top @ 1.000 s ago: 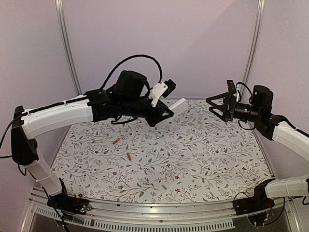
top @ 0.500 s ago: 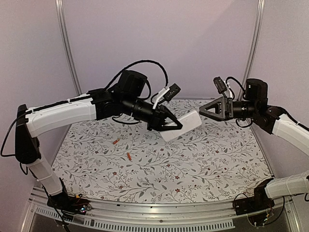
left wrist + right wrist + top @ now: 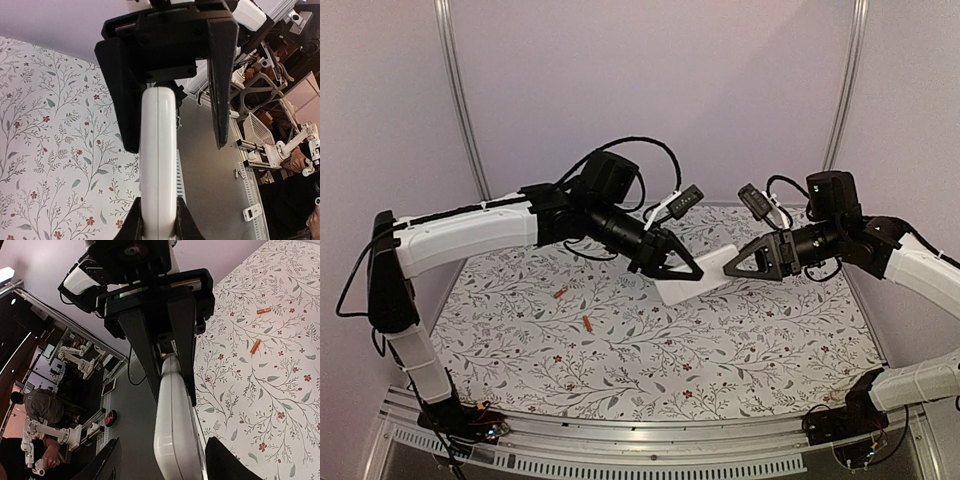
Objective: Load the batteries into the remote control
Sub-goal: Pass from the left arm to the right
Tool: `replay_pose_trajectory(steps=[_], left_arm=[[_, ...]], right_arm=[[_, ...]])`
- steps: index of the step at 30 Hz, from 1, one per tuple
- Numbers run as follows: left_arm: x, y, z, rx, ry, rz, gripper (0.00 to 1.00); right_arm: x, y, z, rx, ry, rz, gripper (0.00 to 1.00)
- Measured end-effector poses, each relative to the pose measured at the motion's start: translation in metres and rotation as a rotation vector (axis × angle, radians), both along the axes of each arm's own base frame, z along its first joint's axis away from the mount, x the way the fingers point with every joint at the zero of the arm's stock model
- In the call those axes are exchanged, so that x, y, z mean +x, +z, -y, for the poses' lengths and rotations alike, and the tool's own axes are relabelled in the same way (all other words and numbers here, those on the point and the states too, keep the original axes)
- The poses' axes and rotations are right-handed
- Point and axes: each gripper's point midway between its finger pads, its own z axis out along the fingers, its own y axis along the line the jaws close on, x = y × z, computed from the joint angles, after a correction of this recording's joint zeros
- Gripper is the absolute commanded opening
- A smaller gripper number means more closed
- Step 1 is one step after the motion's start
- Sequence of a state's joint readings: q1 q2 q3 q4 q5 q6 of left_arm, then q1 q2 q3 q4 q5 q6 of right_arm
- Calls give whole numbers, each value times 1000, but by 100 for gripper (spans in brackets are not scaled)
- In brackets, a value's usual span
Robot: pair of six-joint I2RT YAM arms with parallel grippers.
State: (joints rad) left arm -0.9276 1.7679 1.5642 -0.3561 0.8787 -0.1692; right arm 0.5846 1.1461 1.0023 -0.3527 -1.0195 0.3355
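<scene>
The white remote control (image 3: 688, 288) hangs in the air above the floral mat, seen edge-on in both wrist views (image 3: 159, 160) (image 3: 175, 430). My left gripper (image 3: 682, 270) (image 3: 158, 210) is shut on one end of it, both fingers pressed on its flat sides. My right gripper (image 3: 728, 268) (image 3: 164, 445) straddles the other end, its jaws apart with a gap on each side of the remote. Two orange batteries (image 3: 560, 292) (image 3: 587, 323) lie on the mat to the left, also small in the right wrist view (image 3: 264, 311) (image 3: 255, 346).
The floral mat (image 3: 740, 350) covers the table below both arms. A metal rail (image 3: 620, 440) runs along the near edge, with upright posts (image 3: 460, 100) (image 3: 845, 90) at the back corners. Black cables (image 3: 640, 150) loop above the left wrist.
The left arm has carried the remote rightward and toward the near edge. The right gripper has swung left to meet it, and its jaws have narrowed around the remote's free end.
</scene>
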Motion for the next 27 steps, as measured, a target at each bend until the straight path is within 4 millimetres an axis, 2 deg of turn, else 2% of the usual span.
replay_pose_trajectory(steps=[5,13,17,19,21,24,27], left_arm=[[-4,0,2,3,-40,-36,0],[-9,-8,6,27,-93,-94,0],[-11,-9,5,41,-110,-108,0],[-13,-9,4,44,-116,-112,0],[-14,-8,4,45,-123,-119,0],[-17,-9,2,65,-122,-158,10],[-16,-8,1,70,-120,-172,31]], right_arm=[[-12,-5,-3,-39,41,13,42],[-15,-19,-7,-84,73,-18,32],[-15,-20,-10,-87,84,-25,28],[-17,-19,-10,-84,93,-28,24],[-18,-20,-11,-84,101,-32,14],[-18,-20,-13,-79,109,-6,0],[-18,-20,-13,-80,110,4,0]])
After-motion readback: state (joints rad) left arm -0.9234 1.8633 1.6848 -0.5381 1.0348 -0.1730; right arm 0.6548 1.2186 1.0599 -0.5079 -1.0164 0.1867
